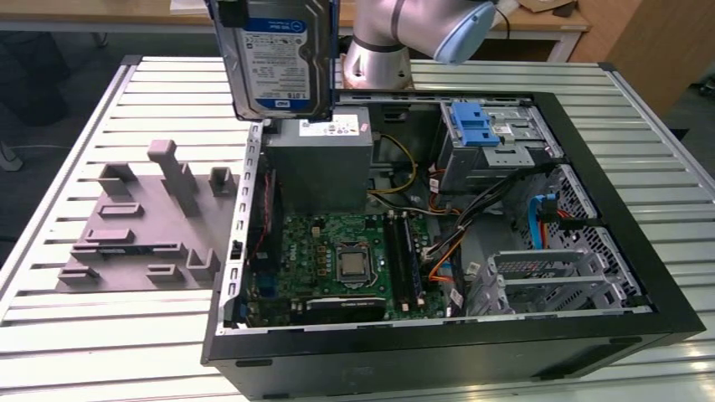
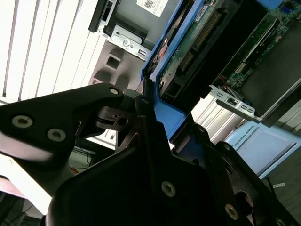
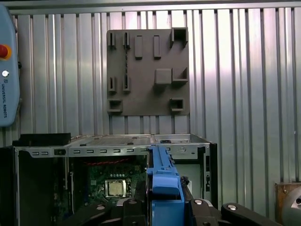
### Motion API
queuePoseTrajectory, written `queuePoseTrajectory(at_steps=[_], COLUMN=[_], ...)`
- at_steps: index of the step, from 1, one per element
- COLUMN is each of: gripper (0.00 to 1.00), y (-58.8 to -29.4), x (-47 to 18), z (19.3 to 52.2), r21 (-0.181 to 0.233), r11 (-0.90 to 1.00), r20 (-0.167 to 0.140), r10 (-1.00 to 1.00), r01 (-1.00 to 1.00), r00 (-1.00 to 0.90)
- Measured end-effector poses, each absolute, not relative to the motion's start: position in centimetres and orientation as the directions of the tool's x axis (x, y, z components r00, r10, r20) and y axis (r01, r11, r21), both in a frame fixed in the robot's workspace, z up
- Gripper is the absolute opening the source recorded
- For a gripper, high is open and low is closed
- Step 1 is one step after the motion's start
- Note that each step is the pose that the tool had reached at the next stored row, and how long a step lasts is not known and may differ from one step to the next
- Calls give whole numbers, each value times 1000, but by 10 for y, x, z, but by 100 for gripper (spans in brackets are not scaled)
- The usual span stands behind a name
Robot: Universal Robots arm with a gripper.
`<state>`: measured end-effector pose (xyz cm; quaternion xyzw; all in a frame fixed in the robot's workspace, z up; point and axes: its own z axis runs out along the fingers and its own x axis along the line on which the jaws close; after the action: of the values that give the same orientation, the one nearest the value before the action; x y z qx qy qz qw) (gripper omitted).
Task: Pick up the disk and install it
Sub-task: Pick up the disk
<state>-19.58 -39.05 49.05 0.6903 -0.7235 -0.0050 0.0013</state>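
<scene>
"Exterior view first: where is the disk point(image 1: 280, 59) hanging?"

"It is hanging high in the air, over the far corner of the open computer case point(image 1: 447, 356), on the exterior view's left. It is touching nothing below it."

"Is the tool point(image 3: 164, 207) holding it?"

"Yes. In both wrist views its black fingers point(image 2: 143, 120) are squeezing the blue frame from two sides, closed tight on it."

"Why so high?"

"I think it is being carried above the case walls so it is not bumping them. The case is lying on its side on the tabletop point(image 1: 67, 335), so its inside is facing up and is easy to reach."

"How is the disk looking?"

"Flat and silver. It is standing on its edge, with a white-and-blue label facing us and blue plastic running along its sides."
</scene>
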Motion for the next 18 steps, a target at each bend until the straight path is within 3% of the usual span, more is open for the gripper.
queuePoseTrajectory(at_steps=[18], gripper=[36], y=[-394], x=[-171], z=[490], r21=[10], r11=[47], r20=[-5], r10=[-999], r01=[-999], r00=[-47])
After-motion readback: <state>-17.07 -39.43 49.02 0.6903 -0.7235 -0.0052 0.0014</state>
